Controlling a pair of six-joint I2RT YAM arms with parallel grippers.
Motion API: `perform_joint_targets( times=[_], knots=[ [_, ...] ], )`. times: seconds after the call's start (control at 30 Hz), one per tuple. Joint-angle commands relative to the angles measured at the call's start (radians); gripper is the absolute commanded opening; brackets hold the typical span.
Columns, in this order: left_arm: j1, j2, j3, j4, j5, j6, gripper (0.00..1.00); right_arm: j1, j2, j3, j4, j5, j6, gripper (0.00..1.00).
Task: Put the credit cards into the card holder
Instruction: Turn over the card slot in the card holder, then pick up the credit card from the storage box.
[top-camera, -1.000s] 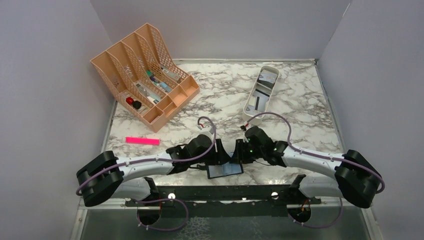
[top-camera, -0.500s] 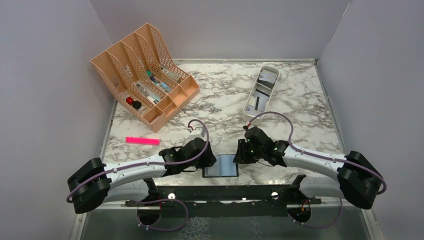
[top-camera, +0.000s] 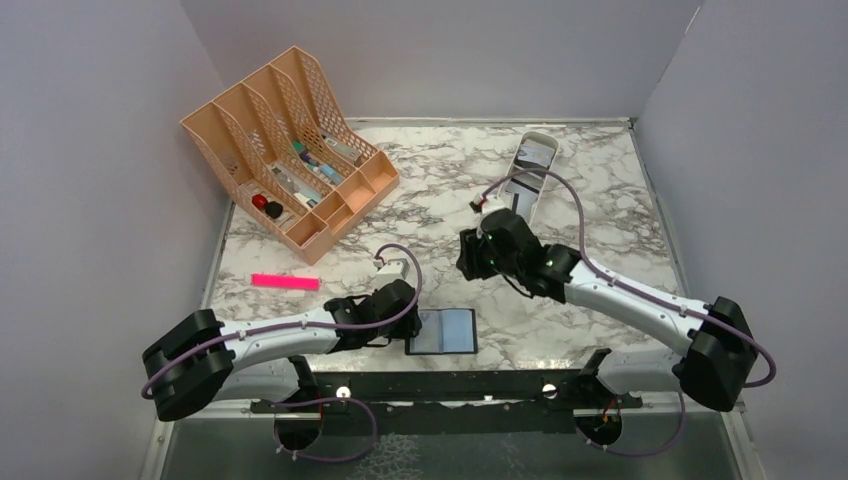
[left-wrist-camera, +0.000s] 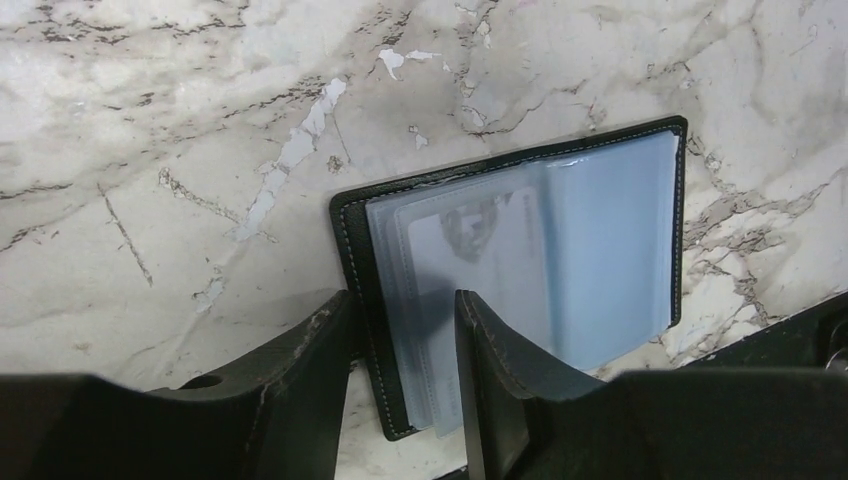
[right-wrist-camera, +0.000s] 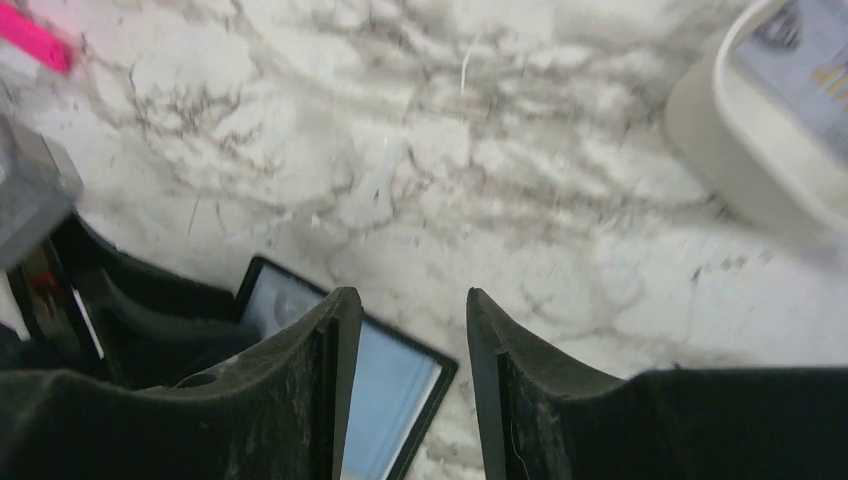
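Our left gripper (left-wrist-camera: 402, 305) has its jaws partly apart, straddling the left edge of the card holder (left-wrist-camera: 600, 250); we cannot tell whether the fingers touch it. The card holder lies open and flat on the table (top-camera: 440, 190) near the front edge, clear sleeves up, and we see one pale card (left-wrist-camera: 470, 235) tucked inside a sleeve. Our right gripper (right-wrist-camera: 412, 300) hangs above bare marble, jaws apart with nothing between them, behind and to the right of the card holder and apart from it. Farther back on the right stands a white tray (top-camera: 541, 136) with more cards (top-camera: 538, 153) in it, a silvery one at its far end. At the back left we see an orange organiser (top-camera: 290, 110), and a pink stick (top-camera: 285, 282) lies near the left edge.
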Motion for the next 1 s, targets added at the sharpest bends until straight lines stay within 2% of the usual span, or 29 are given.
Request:
perform_joint_targets(
  times=[0.0, 0.1, 0.27, 0.43, 0.67, 0.83, 0.97],
  knots=[
    [0.006, 0.007, -0.026, 0.092, 0.005, 0.025, 0.40, -0.070, 0.094, 0.149, -0.032, 0.080, -0.233, 0.49],
    [0.019, 0.021, -0.031, 0.119, 0.019, 0.042, 0.32, -0.164, 0.158, 0.230, -0.022, 0.022, -0.321, 0.49],
    [0.034, 0.047, -0.038, 0.170, 0.047, 0.056, 0.30, -0.314, 0.240, 0.289, 0.064, -0.013, -0.470, 0.48],
    [0.044, 0.025, -0.012, 0.165, 0.080, 0.064, 0.29, -0.454, 0.351, 0.405, 0.067, -0.067, -0.634, 0.48],
    [0.045, -0.132, 0.106, 0.009, -0.011, 0.148, 0.48, -0.572, 0.539, 0.575, 0.075, -0.064, -0.887, 0.49],
    [0.046, -0.255, 0.180, -0.047, -0.094, 0.278, 0.52, -0.626, 0.673, 0.685, 0.084, -0.079, -1.013, 0.49],
    [0.046, -0.325, 0.217, -0.075, -0.165, 0.361, 0.54, -0.645, 0.742, 0.701, 0.149, -0.075, -1.122, 0.48]
  ],
)
